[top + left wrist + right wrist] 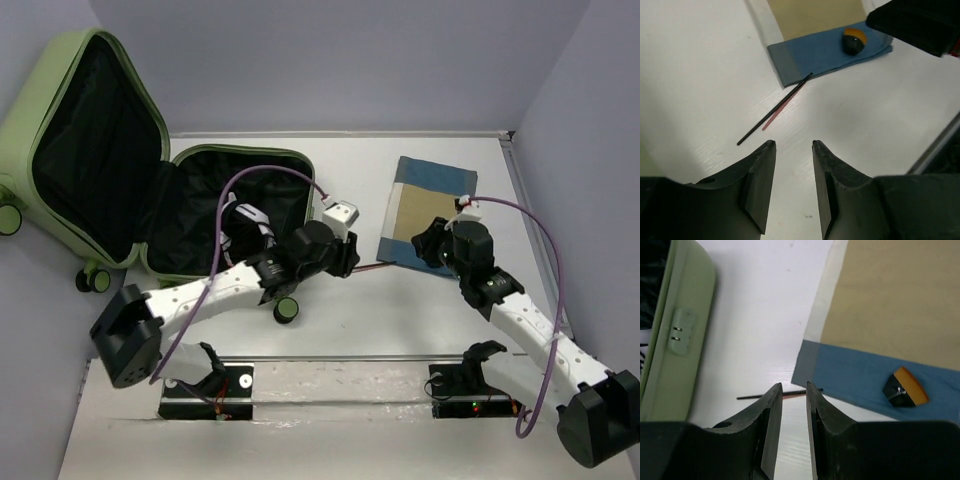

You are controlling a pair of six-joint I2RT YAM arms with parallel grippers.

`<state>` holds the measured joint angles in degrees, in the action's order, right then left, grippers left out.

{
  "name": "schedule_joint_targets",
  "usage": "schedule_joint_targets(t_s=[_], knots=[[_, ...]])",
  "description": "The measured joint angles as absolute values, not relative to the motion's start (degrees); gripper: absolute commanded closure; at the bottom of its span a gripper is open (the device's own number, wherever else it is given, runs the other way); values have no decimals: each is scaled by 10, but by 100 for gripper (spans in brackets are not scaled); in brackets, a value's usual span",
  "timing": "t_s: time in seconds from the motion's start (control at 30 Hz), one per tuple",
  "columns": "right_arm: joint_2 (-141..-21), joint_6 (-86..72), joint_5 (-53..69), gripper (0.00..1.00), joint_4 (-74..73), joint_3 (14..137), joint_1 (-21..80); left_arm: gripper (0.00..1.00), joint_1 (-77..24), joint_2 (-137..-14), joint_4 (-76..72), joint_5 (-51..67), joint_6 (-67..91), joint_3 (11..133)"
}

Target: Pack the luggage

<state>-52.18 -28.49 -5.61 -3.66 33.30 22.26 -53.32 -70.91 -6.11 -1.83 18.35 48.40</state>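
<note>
- Suitcase [35, 100] sits at the far left of the table [400, 320] and is open. Its lid stands up against the left wall, and its base lies flat with one long edge facing the table's middle.
- Shell is light green with rounded corners, and the lining is black in both halves. Three green-and-black wheels show; the nearest one [287, 309] is at the base's near right corner.
- Right wrist view: the suitcase rim [685, 330] carries a small green plate [681, 331] with two metal dots.
- A black-and-white item [250, 225] lies in the base, partly behind the left arm. I cannot tell what it is.
- Right of the suitcase is a bare white strip of table, then a folded blue-and-tan cloth [430, 205]. The right wall is close beyond the cloth.
- A thin black stick [775, 109] with a red one alongside lies on that strip, one end reaching the cloth's blue edge.
- A small orange-and-black object [905, 387] rests on the blue band of the cloth.
- Left gripper [348, 260] hangs just right of the suitcase's base, over bare table. Its jaws are apart with nothing between them.
- Right gripper [425, 245] is further right of the suitcase, at the cloth's near corner. Its jaws are parted by a narrow gap and hold nothing.
</note>
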Motion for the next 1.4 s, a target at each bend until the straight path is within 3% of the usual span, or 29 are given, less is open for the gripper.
schedule_joint_targets(t_s=[0.17, 0.53, 1.4], knots=[[-481, -285, -63, 69, -51, 309, 204, 45, -553, -848, -68, -64, 131, 532], [-484, -285, -59, 69, -49, 309, 195, 46, -550, -1057, -77, -52, 47, 633], [-523, -283, -12, 67, -20, 309, 195, 60, -527, -1089, -112, 5, 15, 623]])
